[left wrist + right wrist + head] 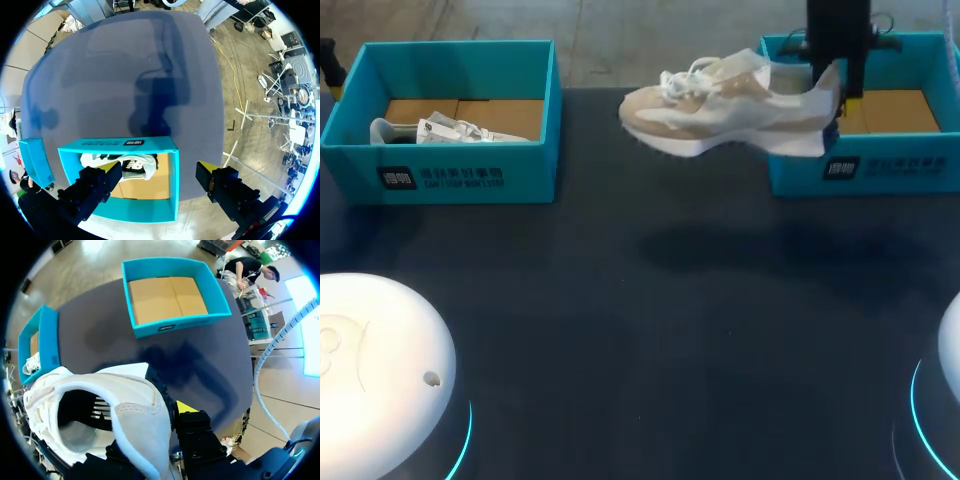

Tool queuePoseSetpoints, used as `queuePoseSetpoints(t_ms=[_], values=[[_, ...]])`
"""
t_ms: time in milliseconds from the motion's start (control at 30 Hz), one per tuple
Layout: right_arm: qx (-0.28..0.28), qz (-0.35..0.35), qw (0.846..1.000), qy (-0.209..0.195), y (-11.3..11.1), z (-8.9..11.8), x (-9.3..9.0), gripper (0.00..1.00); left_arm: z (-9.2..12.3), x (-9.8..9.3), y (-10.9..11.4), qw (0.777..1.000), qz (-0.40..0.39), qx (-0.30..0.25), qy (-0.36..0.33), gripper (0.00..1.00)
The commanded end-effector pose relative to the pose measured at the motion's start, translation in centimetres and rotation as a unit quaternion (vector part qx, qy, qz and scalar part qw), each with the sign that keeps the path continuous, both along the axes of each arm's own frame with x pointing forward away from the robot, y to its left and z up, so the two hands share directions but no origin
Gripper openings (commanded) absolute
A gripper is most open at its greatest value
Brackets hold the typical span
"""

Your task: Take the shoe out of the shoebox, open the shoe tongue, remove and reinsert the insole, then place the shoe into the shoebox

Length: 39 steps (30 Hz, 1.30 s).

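Sneaker of white and tan cloth (730, 105) hangs in the air over the dark desk (640, 330), just in front of the blue cardboard box on the right (910, 170). That box shows only its brown floor, so the shoe is out. The right jaws are clamped on the heel. That leaves the laces and tongue free, facing the middle, where the left jaws could get at them. Those are wide apart, holding nothing, up above the blue box on the left (470, 175), where another white shoe (450, 128) lies. I think opening the tongue comes next.
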State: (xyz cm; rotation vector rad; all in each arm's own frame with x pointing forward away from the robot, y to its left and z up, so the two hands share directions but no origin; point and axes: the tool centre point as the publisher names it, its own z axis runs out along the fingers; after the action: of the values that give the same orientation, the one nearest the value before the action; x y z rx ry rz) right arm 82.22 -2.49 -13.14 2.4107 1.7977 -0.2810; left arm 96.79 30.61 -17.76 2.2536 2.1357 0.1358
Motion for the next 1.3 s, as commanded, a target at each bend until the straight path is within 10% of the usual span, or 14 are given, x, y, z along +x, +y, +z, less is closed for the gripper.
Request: queuePoseSetpoints(t_ms=[33, 833, 1300], values=[[-0.016, 0.017, 0.995, -0.096, 0.0, -0.4, -1.0, 0.00, 0.0, -0.1, 0.0, 1.000, 0.000, 0.002, -0.002, 1.00], [-0.016, 0.017, 0.995, -0.096, 0.0, -0.4, -1.0, 0.00, 0.0, -0.1, 0.0, 1.000, 0.000, 0.002, -0.002, 1.00], [0.009, 0.018, 0.994, -0.107, 1.8, -4.9, -8.5, 0.00, 0.0, -0.1, 0.0, 1.000, 0.000, 0.002, -0.002, 1.00]])
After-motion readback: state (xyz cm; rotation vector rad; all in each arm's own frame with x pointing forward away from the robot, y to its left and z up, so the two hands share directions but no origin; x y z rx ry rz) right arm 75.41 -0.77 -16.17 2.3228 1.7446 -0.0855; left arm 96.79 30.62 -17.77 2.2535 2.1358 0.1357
